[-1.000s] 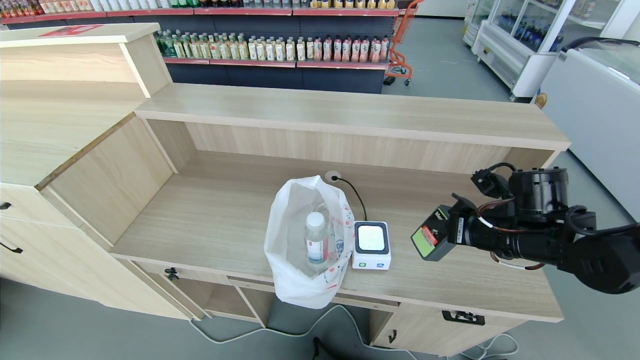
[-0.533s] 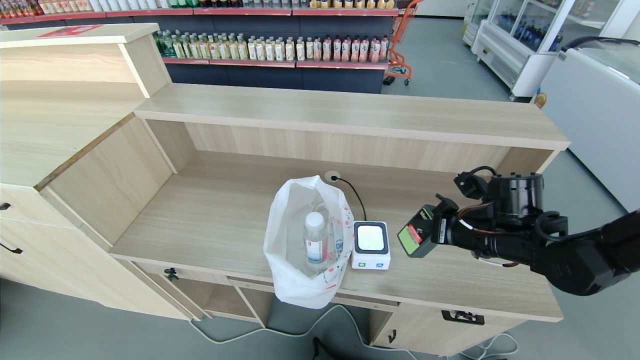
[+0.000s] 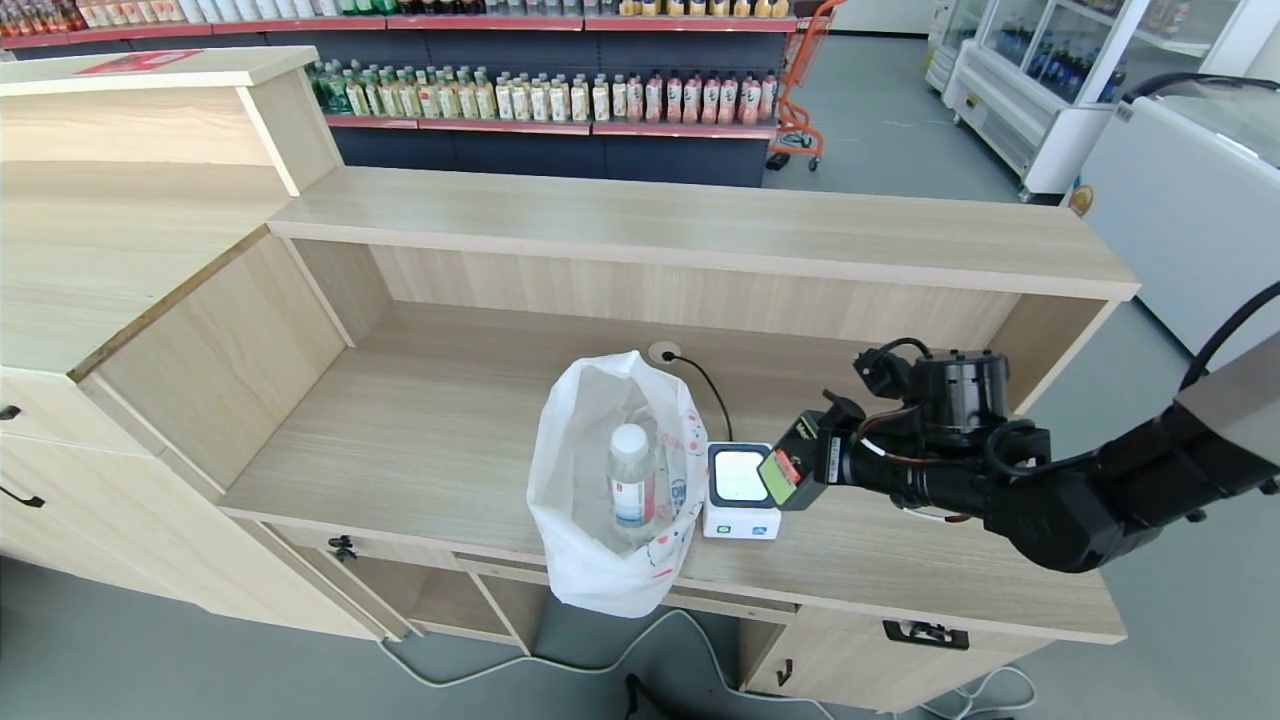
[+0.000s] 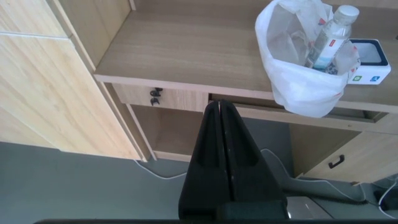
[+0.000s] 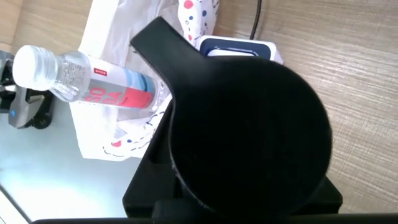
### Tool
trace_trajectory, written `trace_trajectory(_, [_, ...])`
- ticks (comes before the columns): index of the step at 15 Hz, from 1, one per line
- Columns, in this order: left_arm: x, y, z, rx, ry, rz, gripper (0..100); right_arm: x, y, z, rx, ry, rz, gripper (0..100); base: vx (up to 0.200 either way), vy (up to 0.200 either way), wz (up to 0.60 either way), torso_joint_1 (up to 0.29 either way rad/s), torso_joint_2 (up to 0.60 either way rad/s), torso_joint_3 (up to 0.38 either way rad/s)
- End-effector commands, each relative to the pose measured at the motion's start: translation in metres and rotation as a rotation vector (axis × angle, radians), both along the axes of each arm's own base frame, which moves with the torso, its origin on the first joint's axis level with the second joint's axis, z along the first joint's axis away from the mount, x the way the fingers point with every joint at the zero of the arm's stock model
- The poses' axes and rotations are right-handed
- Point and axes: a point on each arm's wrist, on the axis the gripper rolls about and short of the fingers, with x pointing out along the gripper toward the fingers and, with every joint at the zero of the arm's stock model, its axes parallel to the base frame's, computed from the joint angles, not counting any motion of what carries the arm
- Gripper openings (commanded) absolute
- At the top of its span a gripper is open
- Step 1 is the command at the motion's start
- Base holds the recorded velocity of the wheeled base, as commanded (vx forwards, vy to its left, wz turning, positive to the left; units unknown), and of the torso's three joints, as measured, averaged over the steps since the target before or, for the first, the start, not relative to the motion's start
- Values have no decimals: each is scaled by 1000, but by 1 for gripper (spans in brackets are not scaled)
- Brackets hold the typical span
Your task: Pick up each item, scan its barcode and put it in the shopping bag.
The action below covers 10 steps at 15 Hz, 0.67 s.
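— Moving left, is the right gripper [image 3: 806,456] nearing the scanner [image 3: 735,482]?
— Yes, it is pinching the item [image 3: 775,476] just right of it; the bag [image 3: 580,545] is waiting farther left. Left gripper [image 4: 221,124] fingers are pressing together.

The dark round container with the green and red label [image 3: 779,476] is being carried leftward above the light wooden counter [image 3: 450,430], clamped in the right gripper [image 3: 812,455]. A second ago it was held well apart from the white square scanner [image 3: 741,500]; now its labelled face is seen against the scanner's right edge.
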Motion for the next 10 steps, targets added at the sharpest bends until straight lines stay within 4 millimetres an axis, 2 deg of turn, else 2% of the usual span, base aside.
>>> trace_trajectory(1, [0, 0, 0, 0, 2, 0, 0, 7, 4, -9, -9, 13, 3, 0, 0, 0, 0, 0, 0, 0])
trace_trajectory(4, [0, 0, 0, 0, 0, 0, 0, 12, 5, -17, -36, 13, 13, 0, 0, 0, 0, 0, 0, 0])
trace_trajectory(10, [0, 0, 0, 0, 0, 0, 0, 24, 17, -21, -30, -3, 31, 0, 0, 0, 0, 0, 0, 0])
